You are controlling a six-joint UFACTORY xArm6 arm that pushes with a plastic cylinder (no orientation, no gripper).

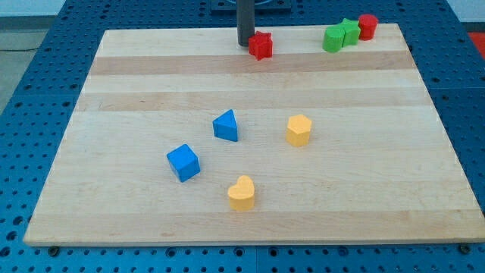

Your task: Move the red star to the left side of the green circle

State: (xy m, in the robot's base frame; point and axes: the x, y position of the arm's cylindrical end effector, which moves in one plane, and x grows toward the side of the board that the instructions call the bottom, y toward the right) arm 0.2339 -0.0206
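The red star [261, 45] lies near the view's top edge of the wooden board, a little right of centre. My tip [246, 43] stands just to the star's left, touching or nearly touching it. The green circle [333, 39] sits further to the view's right along the same top edge, about a hand's width from the star. A green star-like block [349, 32] touches the circle's right side, and a red cylinder [367, 26] stands right of that.
A blue triangle [226, 126] and a blue cube [183, 162] lie left of the board's centre. A yellow hexagon-like block [299, 130] lies right of centre. A yellow heart [242, 193] lies near the view's bottom. The board's top edge [189, 32] is close to the tip.
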